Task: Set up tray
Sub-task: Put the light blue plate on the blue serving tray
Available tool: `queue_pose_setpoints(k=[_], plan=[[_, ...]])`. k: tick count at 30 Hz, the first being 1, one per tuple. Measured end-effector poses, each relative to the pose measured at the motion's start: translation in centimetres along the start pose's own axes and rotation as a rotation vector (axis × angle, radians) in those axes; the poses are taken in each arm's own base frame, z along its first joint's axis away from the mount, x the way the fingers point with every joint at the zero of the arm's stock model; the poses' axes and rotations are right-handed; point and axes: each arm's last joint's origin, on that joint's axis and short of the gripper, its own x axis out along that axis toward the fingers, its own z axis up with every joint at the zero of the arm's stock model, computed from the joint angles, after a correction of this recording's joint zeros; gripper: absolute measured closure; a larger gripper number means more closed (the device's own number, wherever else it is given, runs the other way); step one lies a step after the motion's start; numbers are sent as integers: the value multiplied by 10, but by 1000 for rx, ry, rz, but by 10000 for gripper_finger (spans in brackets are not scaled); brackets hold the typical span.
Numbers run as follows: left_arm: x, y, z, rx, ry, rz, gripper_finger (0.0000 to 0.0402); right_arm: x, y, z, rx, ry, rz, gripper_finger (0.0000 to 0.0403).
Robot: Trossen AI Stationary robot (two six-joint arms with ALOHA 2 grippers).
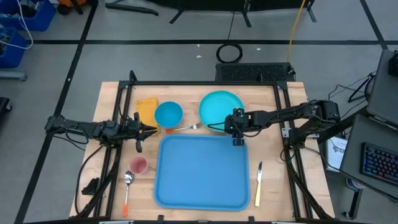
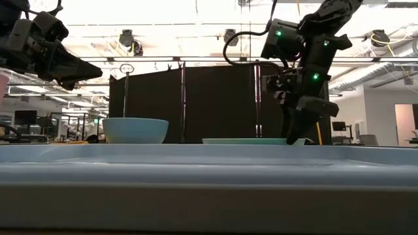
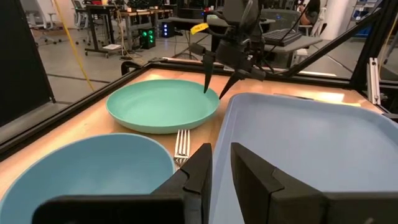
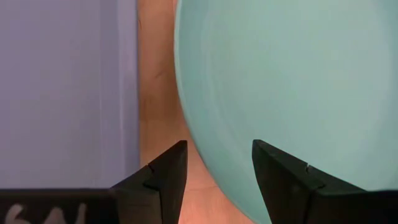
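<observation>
At the plate's near edge, right end effector (image 1: 237, 138): hanging with jaws standing apart, one finger on each side of the rim, gripping nothing yet.
Plate (image 1: 221, 106): turquoise, lying flat on the worktop (image 1: 273, 186) at about 12 o'clock from the tray, just beside its far rim.
Tray (image 1: 202, 174): blue, sitting bare at the worktop's centre, nothing loaded onto it so far.
Left end effector (image 1: 147, 130): waiting at 9 o'clock off the tray's far corner, jaws narrowed to a small gap and holding nothing.
Bowl (image 1: 168, 114): blue, resting at about 11 o'clock from the tray, with a fork (image 1: 188, 127) lying between it and the plate.
Risk, slip: the rim is thin and shallow, so a closing pinch is likely skating off it.
Risk, snag: a plate lifted too low is catching the tray's raised rim and tipping.
Risk, nudge: a sideways drag is pushing the plate into the fork tines.
</observation>
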Motion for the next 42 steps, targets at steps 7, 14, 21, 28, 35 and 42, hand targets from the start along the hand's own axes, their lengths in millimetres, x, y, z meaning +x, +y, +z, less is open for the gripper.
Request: queue_pose_setpoints(k=[7,14,21,28,35,42], plan=[[0,0,0,0,0,0,339,0,0,0,-6,-2,2,242],[0,0,0,0,0,1,339,0,0,0,-11,-3,3,275],[0,0,0,0,0,0,339,1,0,2,-5,-19,25,295],[0,0,0,0,0,0,339,2,1,2,5,-19,27,310],[0,0,0,0,0,0,339,15,1,1,10,16,28,315],[0,0,0,0,0,1,339,24,3,0,-10,48,24,351]])
